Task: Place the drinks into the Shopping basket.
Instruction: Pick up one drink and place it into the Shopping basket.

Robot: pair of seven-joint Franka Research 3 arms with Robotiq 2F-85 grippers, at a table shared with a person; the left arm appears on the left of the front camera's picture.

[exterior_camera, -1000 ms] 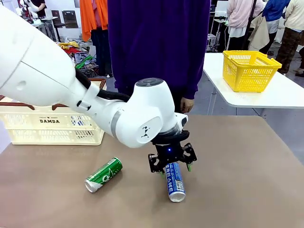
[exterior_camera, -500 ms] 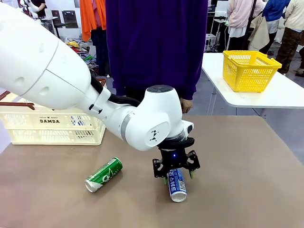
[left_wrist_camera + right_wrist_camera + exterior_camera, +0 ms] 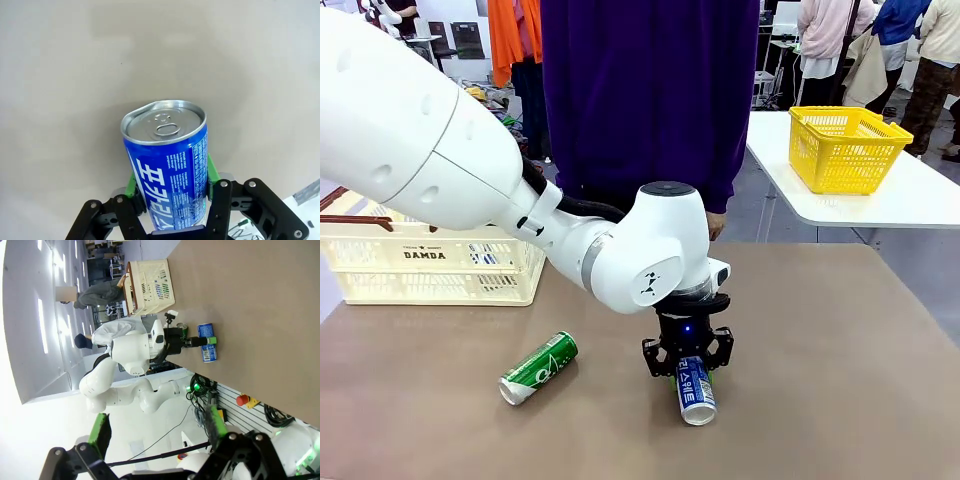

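Grasp step: left claw is clamped, pads on the sides of the blue can, which lies flat on the bench; right claw is spread, empty. Can's long axis runs roughly near-far, tab end toward the robot's edge. Next, probably: lift, carry left, clear the Shopping basket rim.

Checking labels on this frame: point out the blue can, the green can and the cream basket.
blue can point(image 3: 167, 175), left wrist view, on its printed side.
green can point(image 3: 542, 366), front view, middle of its body.
Shopping basket point(image 3: 440, 282), front view, on its slotted front wall.
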